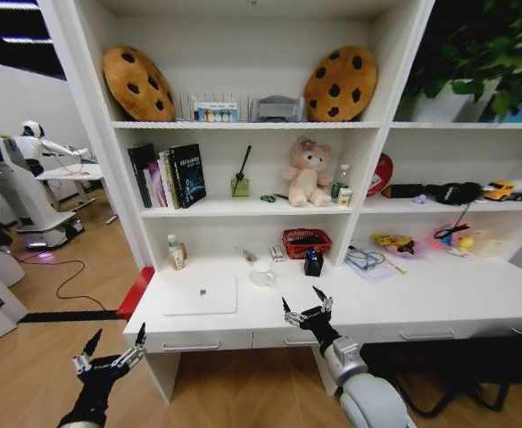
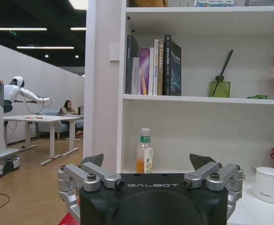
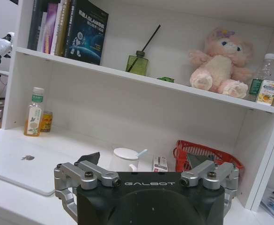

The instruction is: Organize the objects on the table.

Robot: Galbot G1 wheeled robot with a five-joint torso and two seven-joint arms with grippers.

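Both jaws spread empty; right gripper above desk, laptop's logo facing it.

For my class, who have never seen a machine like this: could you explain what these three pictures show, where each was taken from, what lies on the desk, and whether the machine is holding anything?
This is a wheeled robot with two arms, each ending in a claw. The wide picture comes from a camera on its head, looking down at a white desk built into a shelving unit. There, the left claw hangs low, off the desk's corner, and the right claw sits at the desk's front edge. The other two pictures come from cameras on each wrist, looking past that arm's own claw. On the desk lie a closed silver laptop, a white mug, a juice bottle and a red basket. Both claws are open and hold nothing.
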